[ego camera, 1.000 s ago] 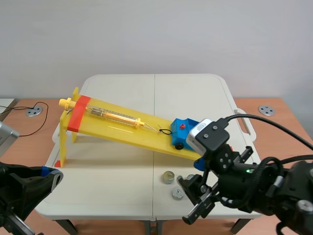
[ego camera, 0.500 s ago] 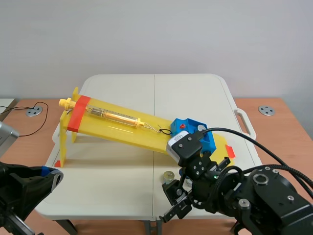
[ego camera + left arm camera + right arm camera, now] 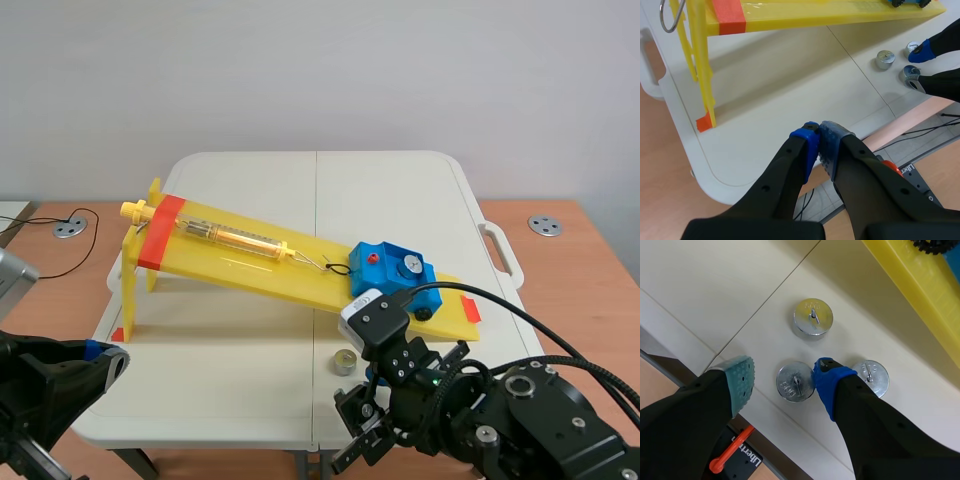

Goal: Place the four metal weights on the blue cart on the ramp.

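Observation:
A yellow ramp (image 3: 250,262) carries the blue cart (image 3: 385,272) near its low end, with one silvery weight (image 3: 408,266) on the cart's top. On the table lie three metal weights: one (image 3: 813,317) ahead of my right gripper (image 3: 785,385), one (image 3: 795,381) between its open fingers against the blue pad (image 3: 828,380), and one (image 3: 870,378) just outside that pad. In the scene view my right gripper (image 3: 362,410) hangs over the near table edge beside a weight (image 3: 345,361). My left gripper (image 3: 818,137) is shut on nothing, over the table's left front corner.
The ramp stands on yellow legs (image 3: 702,75) at its high end, with an orange-red band (image 3: 160,232) and a spring scale (image 3: 235,238) hooked to the cart. A cable (image 3: 60,245) lies on the wooden desk at the left. The table's near edge (image 3: 700,375) runs right under my right gripper.
My right arm has swung left and down toward the near table edge, uncovering the cart, and now hangs open over the loose weights. The left arm has not moved.

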Available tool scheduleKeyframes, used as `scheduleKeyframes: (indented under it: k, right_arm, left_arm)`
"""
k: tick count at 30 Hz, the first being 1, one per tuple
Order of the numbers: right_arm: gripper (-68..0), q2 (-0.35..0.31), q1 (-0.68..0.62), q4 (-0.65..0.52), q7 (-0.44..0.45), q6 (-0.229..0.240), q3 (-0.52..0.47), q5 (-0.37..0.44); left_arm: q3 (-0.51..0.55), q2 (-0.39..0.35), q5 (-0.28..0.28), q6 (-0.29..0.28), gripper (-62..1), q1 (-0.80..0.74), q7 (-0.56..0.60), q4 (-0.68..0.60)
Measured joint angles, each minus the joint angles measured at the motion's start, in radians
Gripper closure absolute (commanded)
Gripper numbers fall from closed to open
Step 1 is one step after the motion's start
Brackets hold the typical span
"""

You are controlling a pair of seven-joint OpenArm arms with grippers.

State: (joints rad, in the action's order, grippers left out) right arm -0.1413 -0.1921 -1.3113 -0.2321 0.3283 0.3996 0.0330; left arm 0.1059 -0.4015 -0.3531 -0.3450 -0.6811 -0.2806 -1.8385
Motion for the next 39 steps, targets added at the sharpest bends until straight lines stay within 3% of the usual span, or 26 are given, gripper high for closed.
scheduleKeyframes:
  k: [15,28,34,39]
  right_arm:
    - [-21.1,0.000,0.000,0.023,0.013,0.000,0.000,0.000]
    - [-0.7,0.000,0.000,0.029,0.030,-0.023,0.000,0.000]
    - [-0.7,0.000,0.000,0.029,0.033,-0.023,-0.001,0.005]
    - [-0.7,-0.019,-0.016,-0.031,-0.019,-0.018,-0.029,0.095]
  left_arm:
    - [0.000,0.000,0.000,0.000,-3.8,0.000,0.000,0.000]
    - [0.000,0.000,0.000,0.000,-3.8,0.000,0.000,0.000]
    - [0.000,0.000,0.000,0.000,-3.8,0.000,0.000,0.000]
    - [0.000,0.000,0.000,0.000,-3.8,0.000,0.000,0.000]
